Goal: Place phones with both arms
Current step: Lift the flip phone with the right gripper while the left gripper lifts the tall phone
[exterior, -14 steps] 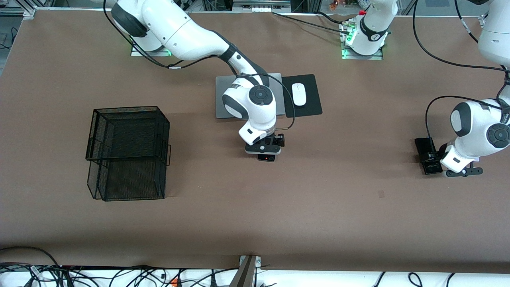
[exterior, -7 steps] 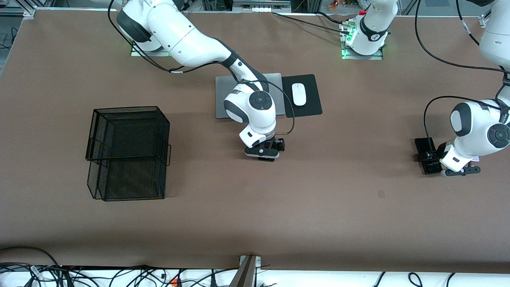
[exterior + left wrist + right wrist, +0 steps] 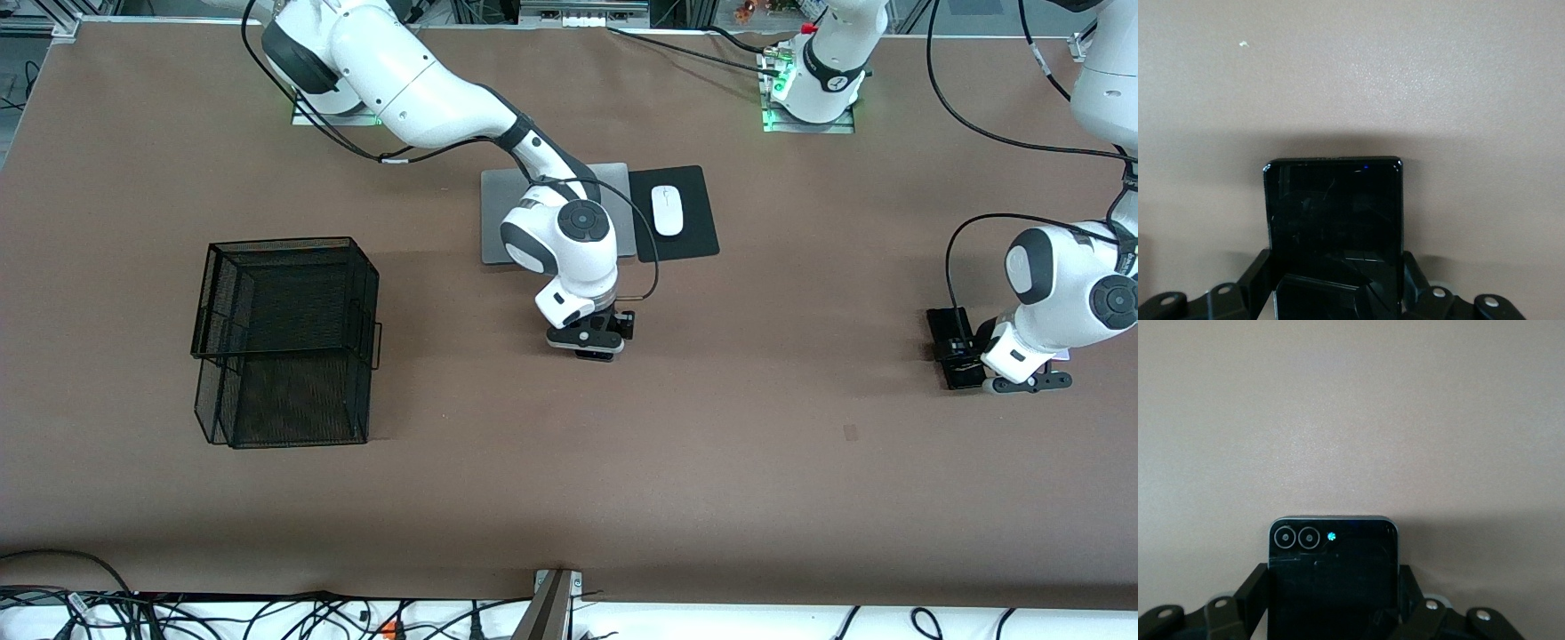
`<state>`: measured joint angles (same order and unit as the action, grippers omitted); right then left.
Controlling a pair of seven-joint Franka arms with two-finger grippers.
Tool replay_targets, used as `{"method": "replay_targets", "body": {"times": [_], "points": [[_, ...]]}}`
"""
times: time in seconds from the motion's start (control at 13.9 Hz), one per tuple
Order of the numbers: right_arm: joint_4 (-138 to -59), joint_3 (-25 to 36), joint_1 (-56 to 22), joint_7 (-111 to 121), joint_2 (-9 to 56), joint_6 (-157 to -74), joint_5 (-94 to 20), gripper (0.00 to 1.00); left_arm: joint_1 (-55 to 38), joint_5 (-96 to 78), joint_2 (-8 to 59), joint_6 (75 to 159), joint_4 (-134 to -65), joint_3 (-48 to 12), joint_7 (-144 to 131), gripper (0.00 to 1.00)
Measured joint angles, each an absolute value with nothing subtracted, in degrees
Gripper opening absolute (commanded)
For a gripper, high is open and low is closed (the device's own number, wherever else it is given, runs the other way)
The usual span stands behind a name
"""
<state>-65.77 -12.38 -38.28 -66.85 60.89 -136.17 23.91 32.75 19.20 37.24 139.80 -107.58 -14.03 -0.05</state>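
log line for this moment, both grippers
left gripper: shut on long black phone, on table | right gripper: shut on two-lens phone, on table near laptop | basket: no phones seen

Two robot arms, the right arm (image 3: 427, 80) and the left arm (image 3: 1067, 284), stand at one brown table (image 3: 711, 462). Two phones are visible: one long black phone (image 3: 953, 347) and one black folded phone (image 3: 1331, 580) with two round lenses. There is one black wire basket (image 3: 284, 342), one grey laptop (image 3: 498, 213), one white mouse (image 3: 667, 210) and one black mouse pad (image 3: 698, 213).
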Motion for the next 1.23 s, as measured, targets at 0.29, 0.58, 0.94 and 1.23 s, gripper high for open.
{"method": "replay_targets", "body": {"times": [0.29,0.58,0.94,1.23], "points": [[-65.6,-12.4,-38.3,-66.8,60.9,-135.5,24.1,0.00,32.9,19.2,37.2,139.2,-107.0,-14.9,0.3,0.33],[-61.8,-12.5,-38.3,-65.2,60.4,-126.1,24.3,0.00,32.9,19.0,36.6,132.3,-103.1,-17.8,0.2,0.33],[-57.1,-16.5,-37.1,-61.9,52.9,-111.6,24.3,0.00,32.5,17.8,35.3,118.5,-94.2,-23.3,-0.1,0.33],[-57.1,-17.2,-32.8,-51.8,44.6,-99.4,19.8,0.00,27.7,17.2,35.3,115.5,-90.7,-27.6,-2.4,0.33]]}}
